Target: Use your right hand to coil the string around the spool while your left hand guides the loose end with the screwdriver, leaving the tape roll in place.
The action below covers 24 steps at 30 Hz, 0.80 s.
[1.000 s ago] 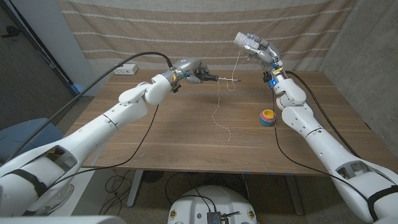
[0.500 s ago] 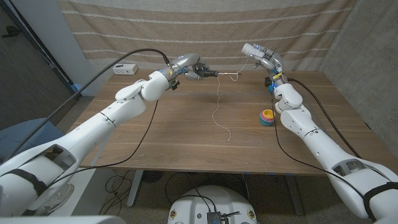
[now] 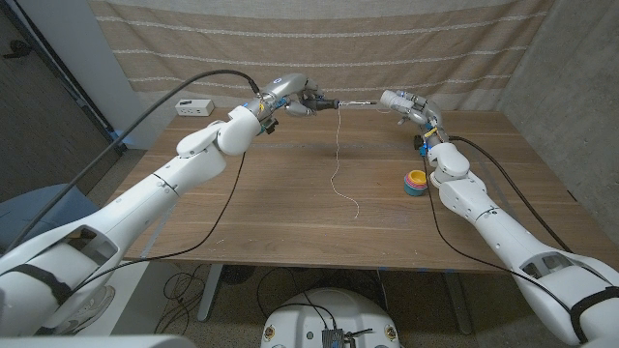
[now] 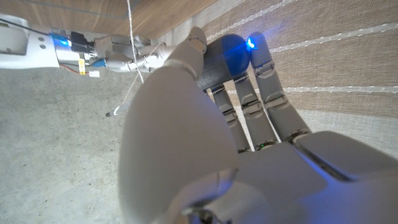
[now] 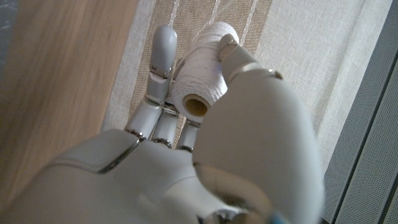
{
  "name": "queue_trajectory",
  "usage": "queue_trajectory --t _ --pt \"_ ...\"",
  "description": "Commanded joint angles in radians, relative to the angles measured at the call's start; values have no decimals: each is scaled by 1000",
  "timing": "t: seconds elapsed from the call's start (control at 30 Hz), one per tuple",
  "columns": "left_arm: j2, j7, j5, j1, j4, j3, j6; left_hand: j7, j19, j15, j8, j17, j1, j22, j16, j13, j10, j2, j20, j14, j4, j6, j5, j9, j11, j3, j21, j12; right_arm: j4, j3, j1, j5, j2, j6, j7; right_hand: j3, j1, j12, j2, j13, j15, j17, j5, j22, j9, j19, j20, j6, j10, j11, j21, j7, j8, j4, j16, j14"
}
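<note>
The spool [image 5: 199, 68] of white string [image 3: 336, 145] is clamped in the right hand's [image 3: 404, 102] fingers above the worktop [image 3: 290, 213]. The screwdriver [image 3: 329, 102] is gripped in the left hand [image 3: 290, 97], string draped over its shaft. The tape roll [image 3: 414, 182] is left near the right arm.

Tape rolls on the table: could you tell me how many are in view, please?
1. The tape roll, multicoloured, sits on the table at the robot's right, beside its right forearm, apart from the hanging string. Nothing seems to hide another.
</note>
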Motion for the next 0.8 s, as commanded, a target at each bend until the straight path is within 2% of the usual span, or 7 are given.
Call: queue_trajectory --t 0.03,0.43,0.8 --pt "-14 60 10 12 -1 -12 -3 89 0 -188 7 5 132 2 8 5 7 141 -127 140 15 135 4 6 -4 22 4 0 -33 -3 -69 0 -28 -20 -16 11 117 7 126 83 -284 1 6 1 3 -199 -146 122 259 100 6 111 3 6 -2 433" --pt "-12 84 31 29 -23 -17 41 91 -1 -189 5 4 132 3 6 5 9 141 -127 142 15 136 4 7 -2 23 5 0 -94 13 -145 23 -68 -30 -5 13 115 4 125 84 -282 4 6 1 3 -201 -146 122 259 103 8 113 2 6 -2 433" --pt "-2 81 27 42 -41 -19 47 90 -1 -188 4 5 132 3 5 5 10 141 -127 143 15 136 4 9 -3 23 7 -2 -139 17 -161 6 -94 -33 -10 15 116 3 124 86 -283 4 6 0 3 -202 -146 122 260 100 9 113 2 6 -3 434"
